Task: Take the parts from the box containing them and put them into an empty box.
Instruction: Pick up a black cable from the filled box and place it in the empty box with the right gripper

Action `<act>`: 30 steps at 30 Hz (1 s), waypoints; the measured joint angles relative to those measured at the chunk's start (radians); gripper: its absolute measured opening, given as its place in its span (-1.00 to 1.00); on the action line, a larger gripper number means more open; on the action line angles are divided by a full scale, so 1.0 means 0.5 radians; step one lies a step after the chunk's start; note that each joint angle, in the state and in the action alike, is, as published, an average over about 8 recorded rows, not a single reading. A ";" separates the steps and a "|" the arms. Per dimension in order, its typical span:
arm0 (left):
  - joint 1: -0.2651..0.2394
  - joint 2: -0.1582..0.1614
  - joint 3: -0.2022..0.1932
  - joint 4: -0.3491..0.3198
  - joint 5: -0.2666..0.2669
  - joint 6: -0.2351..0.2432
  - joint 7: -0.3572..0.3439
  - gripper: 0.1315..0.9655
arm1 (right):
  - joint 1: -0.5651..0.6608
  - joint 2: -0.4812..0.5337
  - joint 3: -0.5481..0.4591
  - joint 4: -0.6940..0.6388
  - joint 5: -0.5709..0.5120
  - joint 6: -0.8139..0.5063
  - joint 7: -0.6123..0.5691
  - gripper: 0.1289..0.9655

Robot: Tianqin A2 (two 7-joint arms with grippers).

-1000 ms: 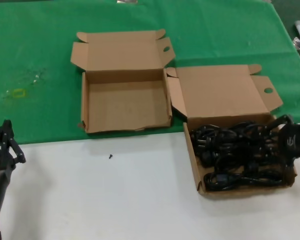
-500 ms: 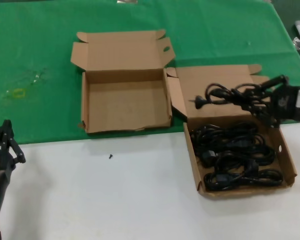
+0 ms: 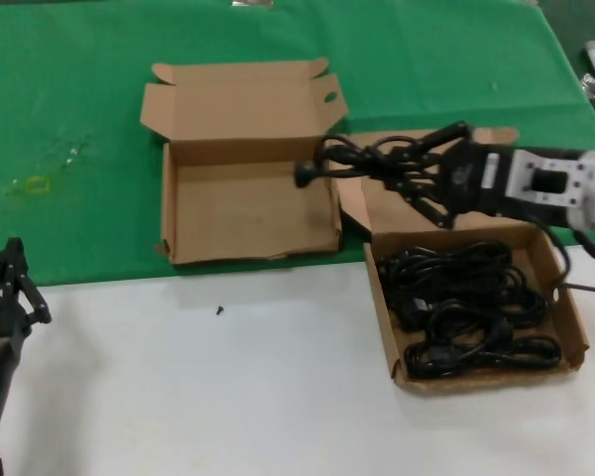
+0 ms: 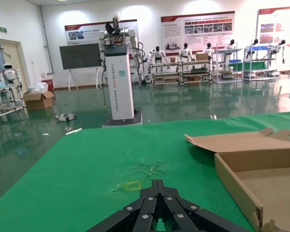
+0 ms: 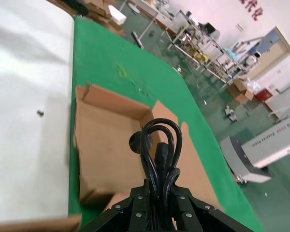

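Observation:
My right gripper (image 3: pixel 423 171) is shut on one black power cord bundle (image 3: pixel 372 157), held in the air over the gap between the two boxes. Its plug (image 3: pixel 304 174) reaches over the right wall of the empty box (image 3: pixel 248 213). In the right wrist view the coiled cord (image 5: pixel 159 145) sticks out from the shut gripper (image 5: pixel 160 192), with the empty box (image 5: pixel 104 140) below. Several more cords (image 3: pixel 471 307) lie in the box containing them (image 3: pixel 381 315) at the right. My left gripper (image 3: pixel 10 283) is parked, shut, at the near left; the left wrist view shows this gripper (image 4: pixel 158 183) empty.
Both boxes sit where the green cloth (image 3: pixel 79 99) meets the white table (image 3: pixel 228 397). A small black screw (image 3: pixel 219 310) lies on the white part. A yellow mark (image 3: pixel 35 184) is on the cloth at the far left. The empty box's near-left corner (image 3: pixel 164 248) is ragged.
My right gripper has lifted a cord bundle out of the right box and carried it leftward, up to the empty box's right wall. The left arm has not moved.

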 joint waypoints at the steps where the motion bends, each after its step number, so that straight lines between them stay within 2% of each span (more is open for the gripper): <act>1: 0.000 0.000 0.000 0.000 0.000 0.000 0.000 -0.97 | 0.016 -0.022 -0.015 -0.007 -0.010 0.003 0.001 -0.80; 13: 0.000 0.000 0.000 0.000 0.000 0.000 0.000 -0.97 | 0.207 -0.305 -0.175 -0.174 -0.127 0.054 -0.030 -0.81; 30: 0.000 0.000 0.000 0.000 0.000 0.000 0.000 -0.97 | 0.448 -0.699 -0.316 -0.630 -0.241 0.166 -0.258 -0.81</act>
